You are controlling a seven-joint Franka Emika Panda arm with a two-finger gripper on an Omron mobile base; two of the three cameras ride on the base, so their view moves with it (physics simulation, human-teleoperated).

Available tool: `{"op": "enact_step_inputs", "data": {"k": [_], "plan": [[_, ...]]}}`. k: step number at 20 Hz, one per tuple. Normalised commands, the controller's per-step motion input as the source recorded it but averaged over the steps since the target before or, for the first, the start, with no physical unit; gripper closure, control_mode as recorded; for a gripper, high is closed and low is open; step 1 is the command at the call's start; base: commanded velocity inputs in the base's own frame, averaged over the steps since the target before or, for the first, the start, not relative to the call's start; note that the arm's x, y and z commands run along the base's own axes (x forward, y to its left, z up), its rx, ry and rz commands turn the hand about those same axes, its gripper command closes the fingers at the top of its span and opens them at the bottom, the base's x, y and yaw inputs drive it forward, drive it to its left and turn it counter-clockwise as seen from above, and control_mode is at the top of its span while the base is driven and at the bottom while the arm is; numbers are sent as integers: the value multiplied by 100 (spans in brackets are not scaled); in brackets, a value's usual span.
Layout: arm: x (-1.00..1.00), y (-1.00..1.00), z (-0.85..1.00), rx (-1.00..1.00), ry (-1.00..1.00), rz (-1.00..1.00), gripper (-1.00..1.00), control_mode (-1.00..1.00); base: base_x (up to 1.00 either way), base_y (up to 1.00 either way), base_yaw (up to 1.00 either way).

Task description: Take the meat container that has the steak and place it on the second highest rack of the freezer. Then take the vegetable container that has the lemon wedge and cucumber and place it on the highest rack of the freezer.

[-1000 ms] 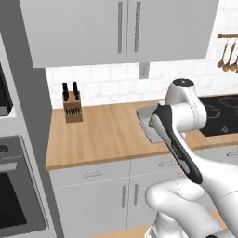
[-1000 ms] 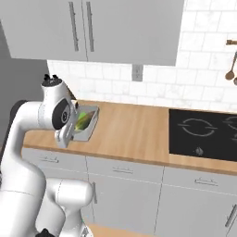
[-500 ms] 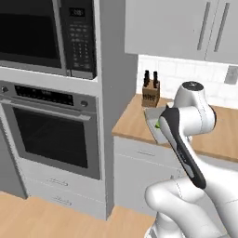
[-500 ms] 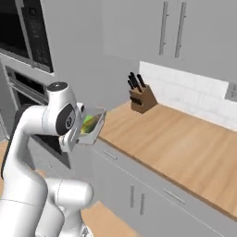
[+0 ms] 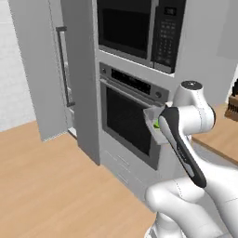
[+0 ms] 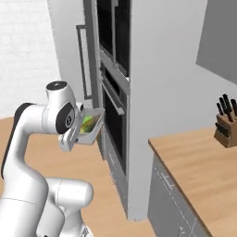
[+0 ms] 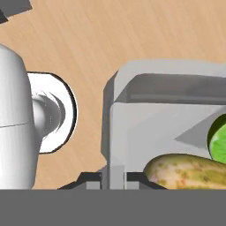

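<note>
A built-in oven [image 5: 128, 118] with a microwave [image 5: 139, 30] above it stands directly ahead of the arm, set in a tall grey column. To the left of that column is the freezer [image 5: 56, 69], whose long dark bar handle [image 5: 62, 67] runs vertically. A wooden surface [image 6: 199, 171] lies off to the right and carries a knife block [image 6: 227, 122].

The right base view shows the vegetable container [image 6: 90, 127] held up in the air, tilted, just in front of the oven door, with yellow and green bits inside. In the left base view the arm covers most of that tray. The hand view shows the cucumber [image 7: 190, 170] and a lime-green wedge [image 7: 218, 137] lying in the grey tray, above the wood floor [image 7: 110, 35].

The hand [image 7: 115, 178] is pressed together on the tray's near rim, pinching it.
</note>
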Motion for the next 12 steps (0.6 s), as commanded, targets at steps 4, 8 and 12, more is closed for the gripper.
{"op": "enact_step_inputs", "data": {"k": [4,8,12], "plan": [[0,0,0,0,0,0,100,100,41,27,74],[0,0,0,0,0,0,100,100,73,40,55],[0,0,0,0,0,0,100,100,100,38,18]]}}
